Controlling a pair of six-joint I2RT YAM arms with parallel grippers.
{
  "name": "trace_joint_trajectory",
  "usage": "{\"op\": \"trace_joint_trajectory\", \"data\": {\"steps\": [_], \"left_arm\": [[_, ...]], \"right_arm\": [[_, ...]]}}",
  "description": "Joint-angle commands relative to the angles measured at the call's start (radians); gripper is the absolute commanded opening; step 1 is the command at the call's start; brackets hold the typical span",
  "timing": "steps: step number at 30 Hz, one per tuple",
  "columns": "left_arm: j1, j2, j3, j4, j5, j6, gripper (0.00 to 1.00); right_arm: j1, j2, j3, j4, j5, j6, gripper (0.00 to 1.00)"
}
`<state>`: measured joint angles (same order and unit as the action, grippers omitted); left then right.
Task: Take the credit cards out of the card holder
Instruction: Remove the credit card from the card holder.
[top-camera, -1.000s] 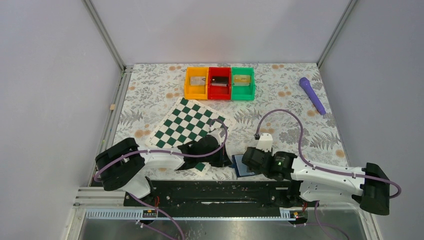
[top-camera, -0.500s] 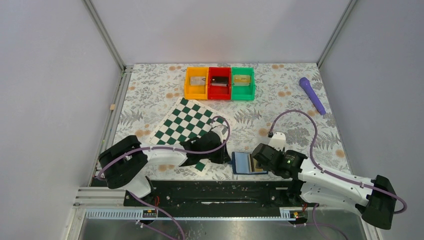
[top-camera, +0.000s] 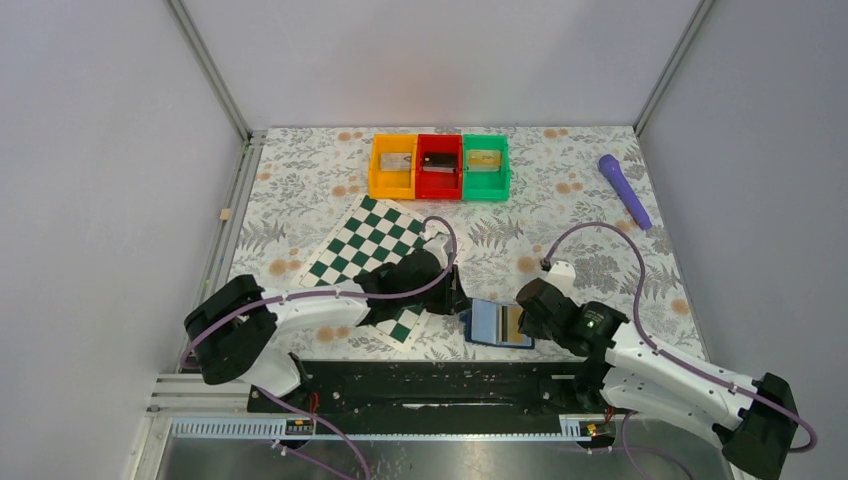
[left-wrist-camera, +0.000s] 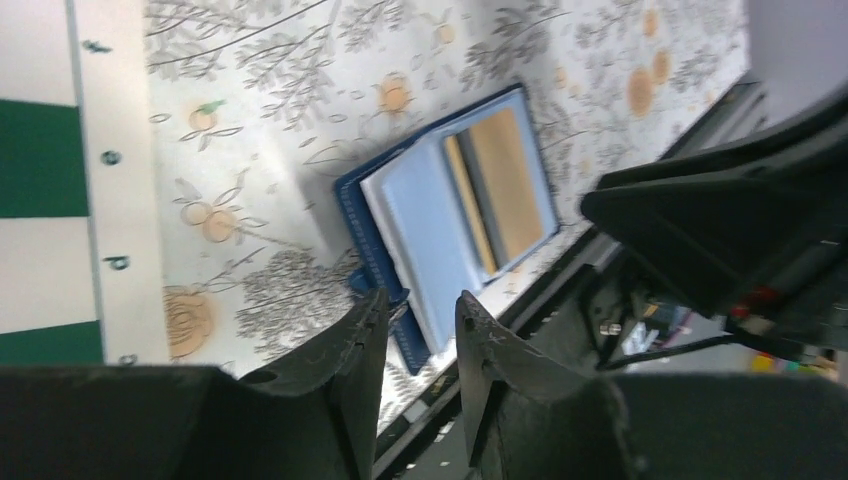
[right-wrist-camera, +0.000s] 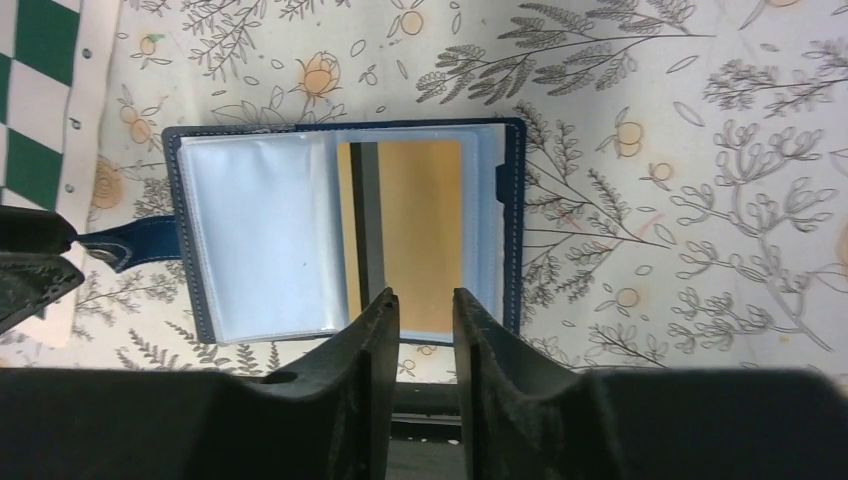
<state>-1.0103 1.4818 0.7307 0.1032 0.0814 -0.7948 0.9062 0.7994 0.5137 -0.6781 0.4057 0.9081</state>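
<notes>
The blue card holder (top-camera: 485, 322) lies open and flat on the floral cloth near the table's front edge. Its left side shows pale clear pockets (right-wrist-camera: 260, 230). A tan-gold credit card (right-wrist-camera: 420, 230) with a dark stripe sits in the right pocket, also seen as the card (left-wrist-camera: 515, 175) in the left wrist view. My right gripper (right-wrist-camera: 425, 297) hovers over the card's near edge, open by a narrow gap and holding nothing. My left gripper (left-wrist-camera: 420, 300) is open at the holder's left end by its strap (right-wrist-camera: 130, 245), with nothing between its fingers.
A green-and-white chessboard (top-camera: 375, 250) lies left of the holder under the left arm. Orange (top-camera: 392, 166), red (top-camera: 438, 166) and green (top-camera: 485, 162) bins stand at the back, each with something inside. A purple object (top-camera: 624, 190) lies far right. The metal rail runs just in front.
The holder went from lying under the right gripper to lying spread open. The right arm drew back to the right and narrowed its jaws. The left jaws widened and the arm rose.
</notes>
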Motion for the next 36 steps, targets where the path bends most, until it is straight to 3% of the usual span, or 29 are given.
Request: {"op": "trace_joint_trajectory", "data": {"steps": [1,7,17,36], "left_arm": [[-0.004,-0.018,0.062,0.109,0.090,-0.062,0.31],[-0.029,0.092,0.093,0.215,0.155,-0.110,0.28],[-0.043,0.307,0.109,0.354,0.169,-0.172,0.29],[-0.068,0.384,0.046,0.462,0.115,-0.176,0.33]], "right_arm": [[-0.058,-0.048,-0.056,0.127,-0.100,-0.037,0.28],[-0.187,-0.010,-0.118,0.239,-0.230,-0.078,0.15],[-0.283,0.033,-0.169,0.279,-0.291,-0.067,0.16],[-0.299,0.046,-0.251,0.326,-0.315,-0.008,0.17]]}}
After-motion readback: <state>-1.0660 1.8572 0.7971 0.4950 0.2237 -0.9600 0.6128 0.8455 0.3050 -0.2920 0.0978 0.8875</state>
